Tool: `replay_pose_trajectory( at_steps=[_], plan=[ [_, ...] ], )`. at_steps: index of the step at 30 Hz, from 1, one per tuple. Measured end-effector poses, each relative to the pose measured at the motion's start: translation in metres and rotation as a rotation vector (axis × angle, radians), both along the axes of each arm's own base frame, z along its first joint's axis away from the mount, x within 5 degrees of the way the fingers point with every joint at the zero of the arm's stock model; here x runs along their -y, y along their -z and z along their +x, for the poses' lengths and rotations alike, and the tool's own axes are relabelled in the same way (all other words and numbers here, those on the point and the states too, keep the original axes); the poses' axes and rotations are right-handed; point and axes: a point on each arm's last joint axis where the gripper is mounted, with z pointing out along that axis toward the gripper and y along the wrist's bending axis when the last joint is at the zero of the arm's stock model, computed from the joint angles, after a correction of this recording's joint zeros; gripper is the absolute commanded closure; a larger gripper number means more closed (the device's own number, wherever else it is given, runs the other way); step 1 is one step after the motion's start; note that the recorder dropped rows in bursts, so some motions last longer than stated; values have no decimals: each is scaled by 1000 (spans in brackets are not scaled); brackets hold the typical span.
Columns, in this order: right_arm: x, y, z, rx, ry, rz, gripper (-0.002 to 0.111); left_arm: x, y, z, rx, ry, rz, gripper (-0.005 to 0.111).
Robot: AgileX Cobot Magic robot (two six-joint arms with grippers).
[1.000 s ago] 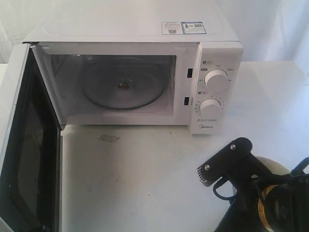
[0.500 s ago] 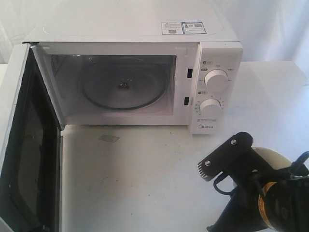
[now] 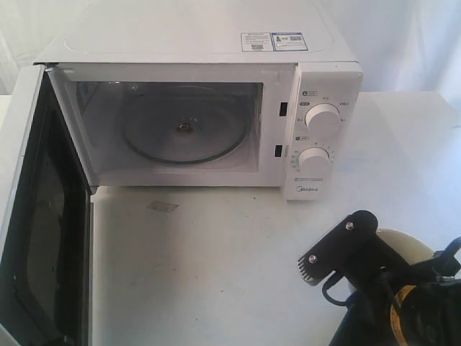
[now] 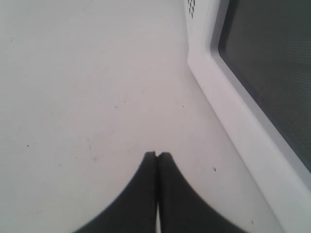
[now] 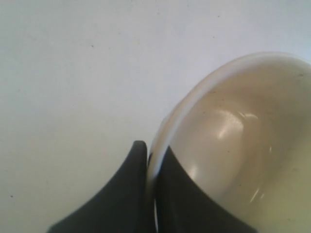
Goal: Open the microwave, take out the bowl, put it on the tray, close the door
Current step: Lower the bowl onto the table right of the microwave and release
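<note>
The white microwave stands at the back of the table with an empty cavity and a bare glass turntable. Its door is swung wide open to the left; the door's dark window also shows in the left wrist view. The glossy cream bowl sits at the front right, half hidden by the right arm. My right gripper is shut on the bowl's rim, one finger inside, one outside. My left gripper is shut and empty above the table beside the door. No tray is in view.
The white table stretches in front of the microwave, with a faint grey mark on it. The open door takes up the left edge. Two dials sit on the control panel. The right arm's black mount covers the front right corner.
The right arm with the bowl rose slightly, then sank back to nearly the same spot. The microwave and its door have not moved.
</note>
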Motion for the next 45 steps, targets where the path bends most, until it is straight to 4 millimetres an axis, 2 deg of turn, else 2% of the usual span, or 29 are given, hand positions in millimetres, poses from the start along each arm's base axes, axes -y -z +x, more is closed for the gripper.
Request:
replay_pose_trajectory(
  at_steps=[10,17,20,29,35,45],
  plan=[
    [1,2,-1,-5,-5,-6,107,0,0,0,0,0,0,107],
    [-2,3,-2,-4,-26,24,88,0,0,0,0,0,0,107],
    [-3,3,-2,-3,-32,33,84,0,0,0,0,0,0,107],
    [-2,3,-2,-3,-30,30,83,0,0,0,0,0,0,107],
    [5,3,-2,-8,13,-35,83,0,0,0,0,0,0,107],
    [-7,-2,0,-3,-18,76,83,0,0,0,0,0,0,107]
  ],
)
